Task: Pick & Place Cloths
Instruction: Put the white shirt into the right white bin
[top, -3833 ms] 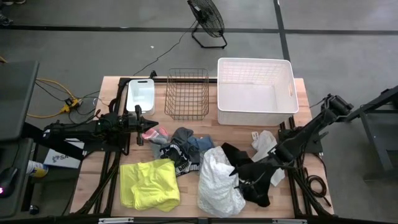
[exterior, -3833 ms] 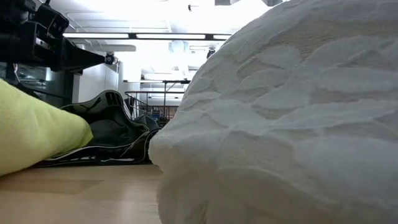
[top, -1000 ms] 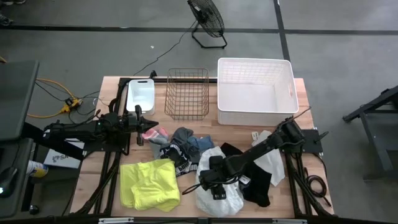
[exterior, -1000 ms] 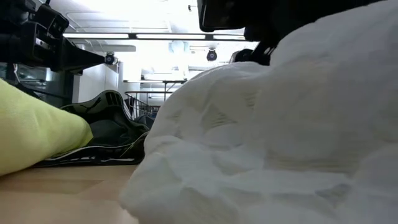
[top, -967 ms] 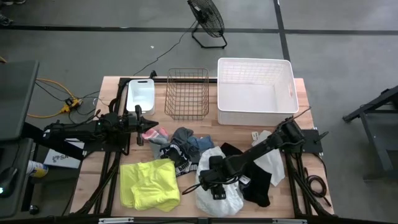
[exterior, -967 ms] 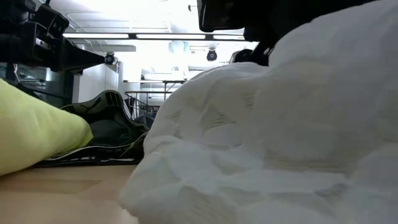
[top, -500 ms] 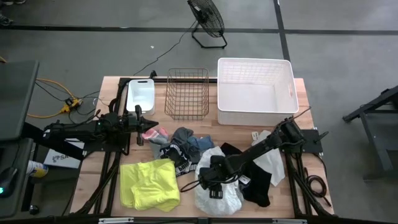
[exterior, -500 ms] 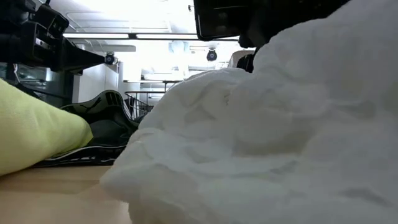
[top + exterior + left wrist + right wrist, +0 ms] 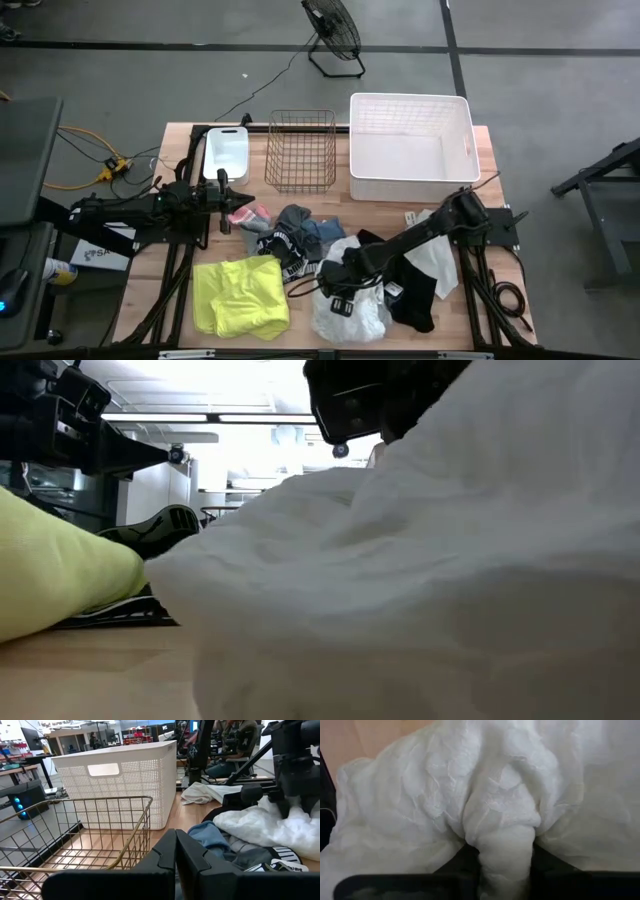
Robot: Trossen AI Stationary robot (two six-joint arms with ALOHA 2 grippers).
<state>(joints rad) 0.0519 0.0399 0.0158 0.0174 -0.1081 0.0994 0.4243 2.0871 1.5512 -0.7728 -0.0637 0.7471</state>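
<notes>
You have the worktop point(image 9: 180, 140) running under everything, and behind the right gripper point(image 9: 338, 290), toward the far edge, stands the big white tub point(image 9: 410, 145). Beside that tub and further toward the left arm sits the copper wire basket point(image 9: 300, 150), then the small white tub point(image 9: 226, 150), which lies just beyond the left gripper point(image 9: 243, 204).

Your right gripper is down on the white cloth point(image 9: 348, 310) — the crumpled piece near the front edge — and in the right wrist view a bunched fold of that white cloth point(image 9: 502, 835) is pinched between the two dark fingers, so it is grasping the cloth. In the low view the same fabric point(image 9: 420, 580) fills most of the scene, with the gripper body dark above it.

To the left-arm side of your right gripper lies the neon-yellow cloth point(image 9: 240, 295), flat on the worktop and apart from the white one. On the other side, touching the white cloth, is the black cloth point(image 9: 415, 290), partly under the right arm, with another white piece point(image 9: 435, 255) beyond it.

Between the two grippers sit the black cloth with white print point(image 9: 285, 250) and the grey-blue cloth point(image 9: 305, 225), bunched together. Just in front of your left gripper — clenched, holding nothing — is the small pink-red piece point(image 9: 257, 213).
</notes>
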